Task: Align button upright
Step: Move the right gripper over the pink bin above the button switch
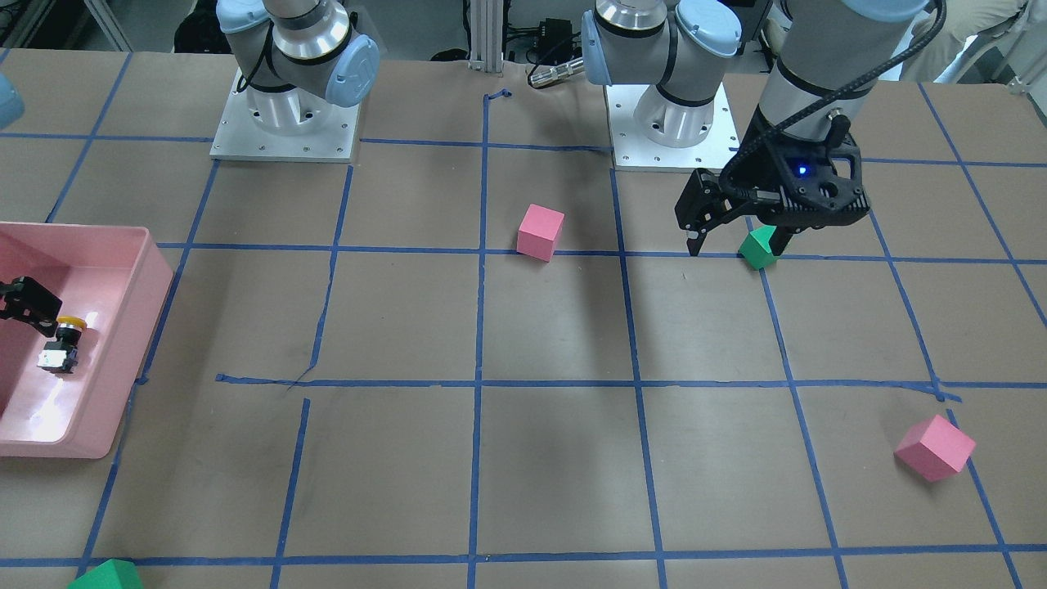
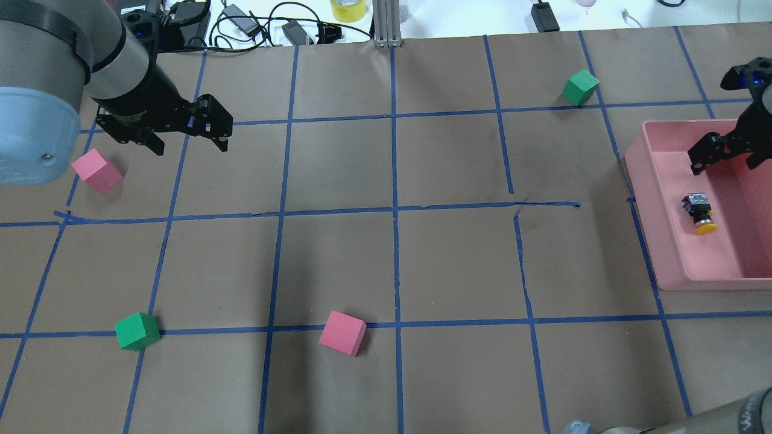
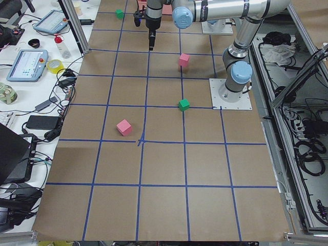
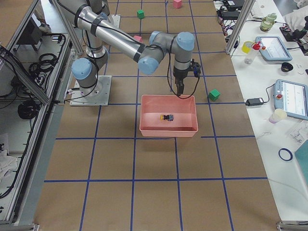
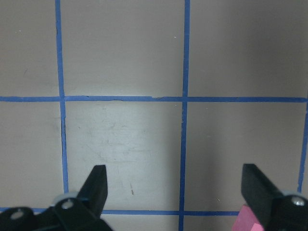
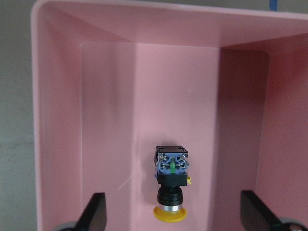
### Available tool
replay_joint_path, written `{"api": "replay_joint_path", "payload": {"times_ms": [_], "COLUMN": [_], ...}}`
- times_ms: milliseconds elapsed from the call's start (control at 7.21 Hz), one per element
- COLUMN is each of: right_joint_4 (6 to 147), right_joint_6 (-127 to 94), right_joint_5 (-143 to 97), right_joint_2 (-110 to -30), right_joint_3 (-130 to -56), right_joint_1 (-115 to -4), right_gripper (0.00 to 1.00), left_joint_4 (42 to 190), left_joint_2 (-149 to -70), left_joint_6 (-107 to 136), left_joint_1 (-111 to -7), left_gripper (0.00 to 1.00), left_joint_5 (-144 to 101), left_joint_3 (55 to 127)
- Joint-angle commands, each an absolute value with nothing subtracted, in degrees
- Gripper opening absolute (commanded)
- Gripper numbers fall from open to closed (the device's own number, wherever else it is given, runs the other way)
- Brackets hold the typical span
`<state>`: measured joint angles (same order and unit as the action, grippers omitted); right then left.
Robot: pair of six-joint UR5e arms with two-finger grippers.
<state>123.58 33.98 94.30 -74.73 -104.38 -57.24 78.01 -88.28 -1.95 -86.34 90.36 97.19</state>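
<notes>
The button (image 6: 171, 185) is lying on its side in the pink bin (image 2: 654, 241) at the right edge of the worktop (image 2: 392, 271). The right hand (image 6: 174, 201) is hanging over it, wide open, holding nothing. The left hand (image 2: 192, 147) is hovering near the far left corner, open and empty too. The round button may be rolling away if one finger is touching it first, or slipping out and tipping over.

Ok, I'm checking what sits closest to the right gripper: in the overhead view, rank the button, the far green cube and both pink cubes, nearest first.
From the right gripper:
1. button, inside the pink bin.
2. far green cube, beyond the bin, table's far side.
3. central pink cube, mid-table, robot's side.
4. left pink cube, robot's far left.
</notes>
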Motion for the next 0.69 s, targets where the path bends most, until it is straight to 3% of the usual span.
{"api": "replay_joint_path", "payload": {"times_ms": [0,555], "right_joint_4": [124.80,127.68], "right_joint_6": [34.98,35.77], "right_joint_5": [94.31,94.39], "right_joint_2": [-72.69,-70.32], "right_joint_3": [-105.29,-105.47], "right_joint_1": [-56.43,-56.43], "right_gripper": [0.96,0.96], "left_joint_4": [78.13,78.31], "left_joint_2": [-88.24,-88.33], "left_joint_6": [-1.93,-2.55], "left_joint_1": [-86.31,-86.31], "left_gripper": [1.00,1.00], "left_joint_5": [90.88,90.79], "left_joint_3": [97.21,97.47]}}
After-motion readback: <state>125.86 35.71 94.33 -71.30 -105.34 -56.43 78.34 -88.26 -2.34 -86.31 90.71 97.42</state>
